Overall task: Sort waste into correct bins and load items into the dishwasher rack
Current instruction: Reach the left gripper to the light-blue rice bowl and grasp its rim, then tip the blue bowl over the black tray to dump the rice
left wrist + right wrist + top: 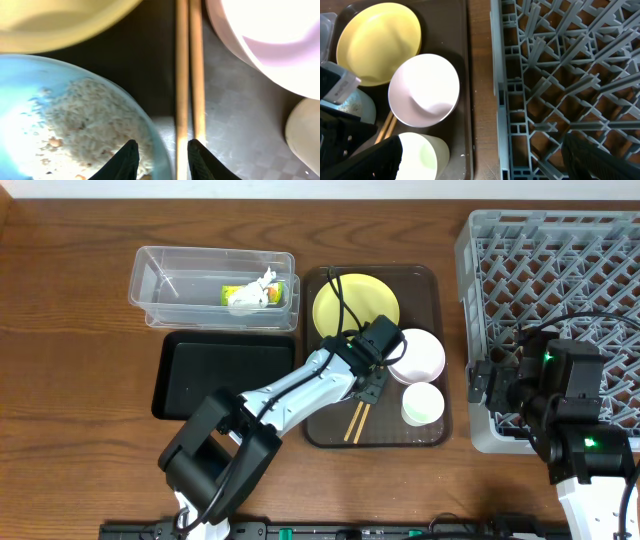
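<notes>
Over the serving tray (427, 288), my left fingers (125, 162), half spread, straddle the rim of the light blue bowl (30, 110); right fingers (370, 160) gape beside the rack (560, 75).

Left arm (290, 392): white link shells are joined by black housings; a black cable (338, 300) is looped at the wrist.
Right arm (580, 420): black housings are marked by two green lights (547, 357).
Left fingers (125, 162): matte black, tapered.

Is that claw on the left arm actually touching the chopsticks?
Cannot tell. In the left wrist view, the left gripper straddles the chopsticks. One finger stands clearly off them. The other overlaps a stick and may be pressing it or hanging just above it.
</notes>
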### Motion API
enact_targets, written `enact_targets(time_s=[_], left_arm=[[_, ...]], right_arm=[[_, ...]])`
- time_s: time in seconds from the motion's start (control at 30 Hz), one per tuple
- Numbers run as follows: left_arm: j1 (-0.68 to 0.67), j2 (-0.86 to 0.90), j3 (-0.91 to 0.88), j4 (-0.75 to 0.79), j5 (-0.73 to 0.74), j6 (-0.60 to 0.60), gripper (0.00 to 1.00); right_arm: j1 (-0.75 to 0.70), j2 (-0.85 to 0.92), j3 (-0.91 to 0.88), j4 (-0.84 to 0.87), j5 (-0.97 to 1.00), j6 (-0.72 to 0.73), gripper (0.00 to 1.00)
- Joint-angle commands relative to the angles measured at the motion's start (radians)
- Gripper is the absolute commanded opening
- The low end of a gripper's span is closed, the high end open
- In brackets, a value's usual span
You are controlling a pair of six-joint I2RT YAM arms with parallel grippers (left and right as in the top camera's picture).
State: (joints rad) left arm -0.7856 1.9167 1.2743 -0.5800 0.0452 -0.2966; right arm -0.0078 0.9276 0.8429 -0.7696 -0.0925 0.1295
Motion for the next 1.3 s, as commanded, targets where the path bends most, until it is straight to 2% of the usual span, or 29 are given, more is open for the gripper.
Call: enact_targets(time_s=[0.0, 0.2, 0.6, 0.77, 1.0, 1.13, 1.27], left_arm=[[-0.024, -0.016, -0.018, -0.006, -0.016, -0.023, 0.35], [-0.037, 0.011, -0.025, -0.006, -0.04, -0.023, 0.34], [-0.037, 0.004, -0.024, -0.006, -0.085, -0.022, 0.07], [-0.037, -0.044, -0.015, -0.022, -0.084, -0.023, 0.06], [-0.019, -0.215, -0.013, -0.081, -0.083, -0.023, 0.06], [0.048, -0.312, -0.013, -0.122, -0.047, -0.022, 0.06], [0.179, -0.366, -0.013, -0.173, 0.095, -0.02, 0.06]], right_arm=[[0.008, -0.003, 0.02, -0.002, 0.009, -0.003, 0.99], [0.008, -0.003, 0.02, -0.002, 0.009, -0.003, 0.99], [0.008, -0.003, 0.02, -0.007, 0.009, -0.003, 0.99], [0.008, -0.003, 0.02, -0.007, 0.009, -0.003, 0.99], [0.008, -0.003, 0.02, -0.006, 0.009, -0.003, 0.99], [0.008, -0.003, 0.02, -0.007, 0.009, -0.003, 0.99], [0.008, -0.003, 0.02, -0.007, 0.009, -0.003, 0.99]])
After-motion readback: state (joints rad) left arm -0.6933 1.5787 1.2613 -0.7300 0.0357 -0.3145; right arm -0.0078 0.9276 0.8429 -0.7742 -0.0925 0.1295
